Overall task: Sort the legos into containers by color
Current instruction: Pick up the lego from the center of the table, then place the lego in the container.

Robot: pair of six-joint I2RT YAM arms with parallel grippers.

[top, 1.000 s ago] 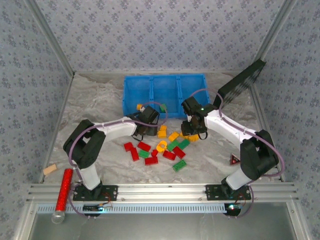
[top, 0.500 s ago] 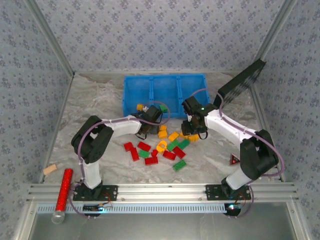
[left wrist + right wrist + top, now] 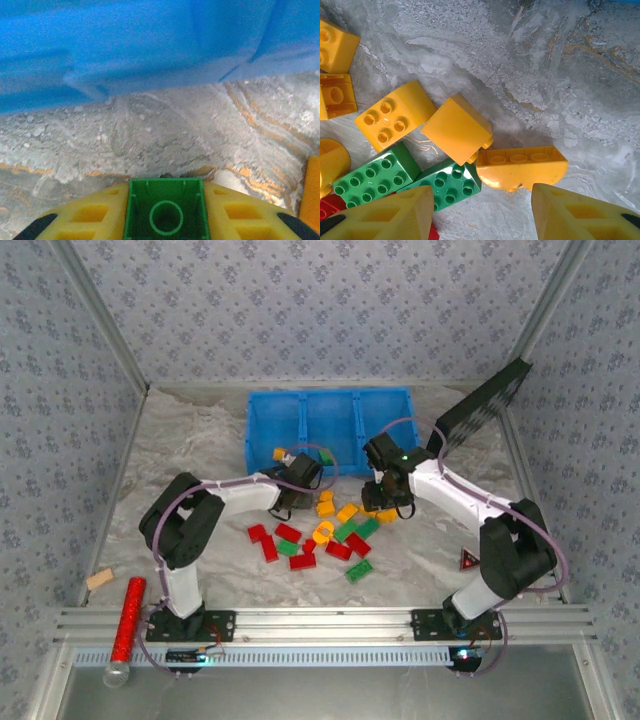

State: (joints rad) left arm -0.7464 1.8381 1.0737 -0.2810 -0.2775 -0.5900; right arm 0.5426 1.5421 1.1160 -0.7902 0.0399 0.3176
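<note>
Sorting is only just getting going: the left gripper is clamping a small green studded plastic brick just short of the bright blue three-compartment plastic tray; the right gripper is hanging spread wide over yellow-orange bricks; the red, green and yellow pile is lying unsorted on the marbled table.

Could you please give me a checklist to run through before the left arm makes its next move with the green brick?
1. Grip: ok. The left fingers are shut on the green brick.
2. Brick over a compartment: not ok. The blue tray wall is ahead, and the marbled table lies below.
3. Which compartment takes green: likely the middle one. The top view shows a green brick there and a yellow one in the left compartment.
4. Right fingers: ok. They are open, with a yellow-orange brick just ahead of their gap.
5. Clearance between the two sets of fingers: ok. They are apart in the top view.
</note>
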